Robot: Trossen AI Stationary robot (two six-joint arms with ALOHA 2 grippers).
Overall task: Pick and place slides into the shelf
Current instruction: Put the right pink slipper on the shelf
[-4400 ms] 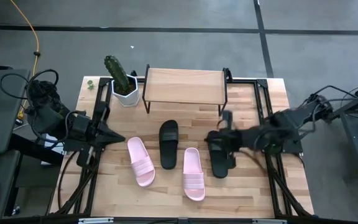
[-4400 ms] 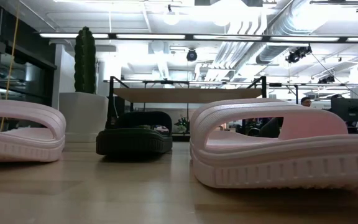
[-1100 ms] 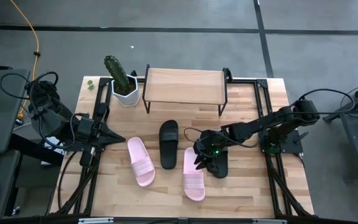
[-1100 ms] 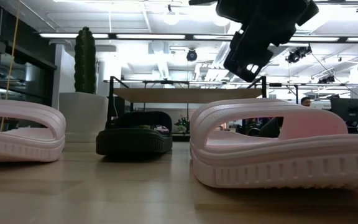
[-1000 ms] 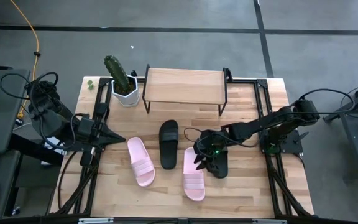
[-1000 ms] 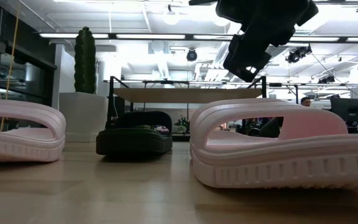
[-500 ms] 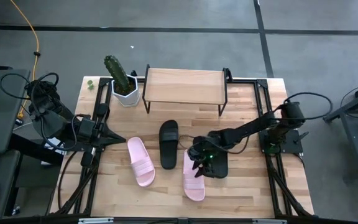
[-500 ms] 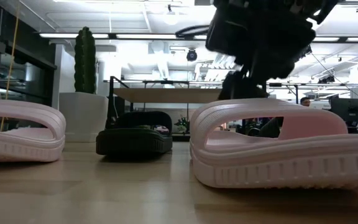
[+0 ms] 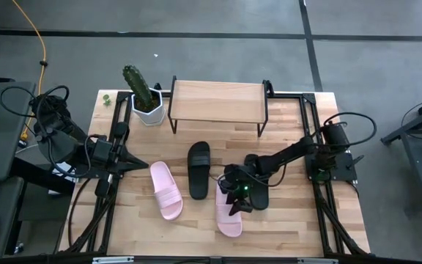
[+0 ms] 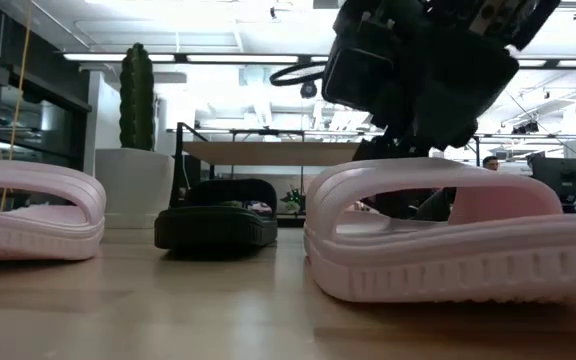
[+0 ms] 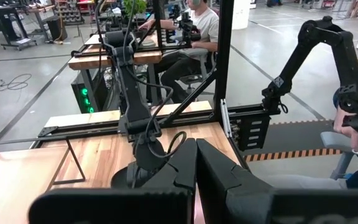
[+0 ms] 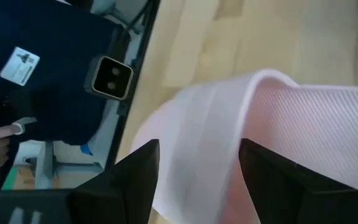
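Note:
Two pale pink slides (image 9: 166, 191) (image 9: 229, 214) and a black slide (image 9: 198, 170) lie sole-down on the wooden table. A second black slide (image 9: 260, 196) is partly hidden under my right arm. The shelf (image 9: 218, 101) stands at the far edge. My right gripper (image 9: 233, 199) is low over the right pink slide (image 10: 448, 240), open, with its fingers on either side of the slide's strap (image 12: 197, 112). My left gripper (image 9: 139, 164) waits shut at the table's left, above the table. My right gripper (image 12: 199, 149) comes slanting down from the table's right. It stands open across the pink slide's strap, one finger (image 12: 135, 177) past the strap's outer edge and the other (image 12: 272, 174) over the ribbed footbed. Whether the fingers touch the slide I cannot tell.
A white pot with a cactus (image 9: 145, 101) stands left of the shelf. Black frame rails run along the table's left and right sides. A person in dark blue (image 12: 55, 74) is near the table's front edge, and another person (image 11: 199, 22) sits beyond its right side.
My right gripper has come down and toward the table's near left, off the black slide and onto the right pink slide. Its fingers have tipped further downward. The slides lie where they were.

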